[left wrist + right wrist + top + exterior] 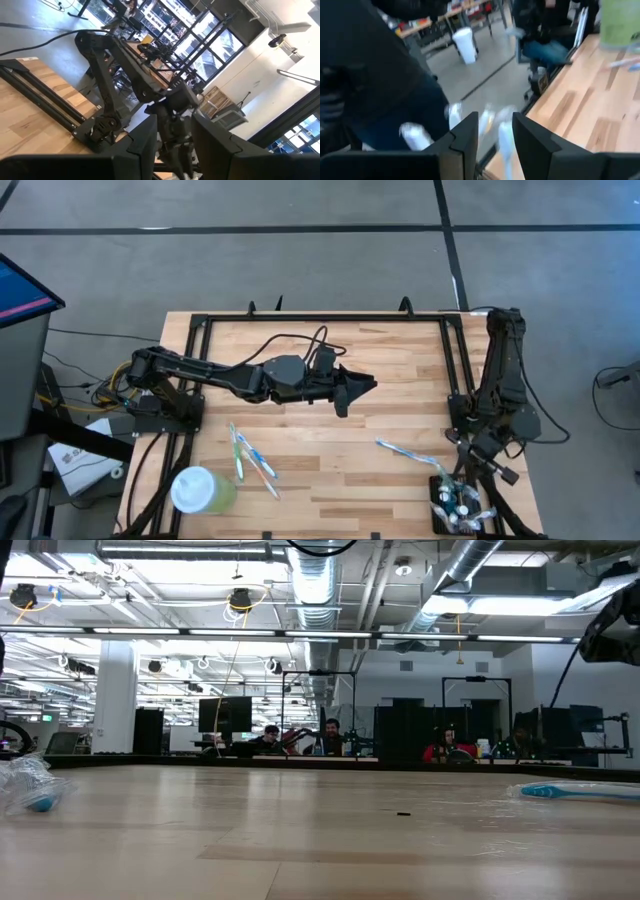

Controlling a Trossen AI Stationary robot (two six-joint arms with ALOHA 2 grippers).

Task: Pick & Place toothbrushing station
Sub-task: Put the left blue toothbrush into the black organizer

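Left gripper [352,392] mid-table, right gripper [470,463] just above the toothbrushing station [452,502] at the near right corner

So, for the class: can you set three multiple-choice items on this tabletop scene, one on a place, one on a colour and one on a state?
1. Where does the black holder stand on the table?
A. at the middle
B. at a corner, close by the right gripper
C. along the far edge

2. What colour is the lid of the pale green cup?
A. red
B. black
C. white

3. How is the left gripper?
A. open and holding nothing
B. shut on a brush
C. shut on a lid

Key: 1 B, the high view shows it at the corner on the right arm's side. 2 C, the lid shows white from above. 3 A, its fingers stand apart above the table's middle with nothing between them.
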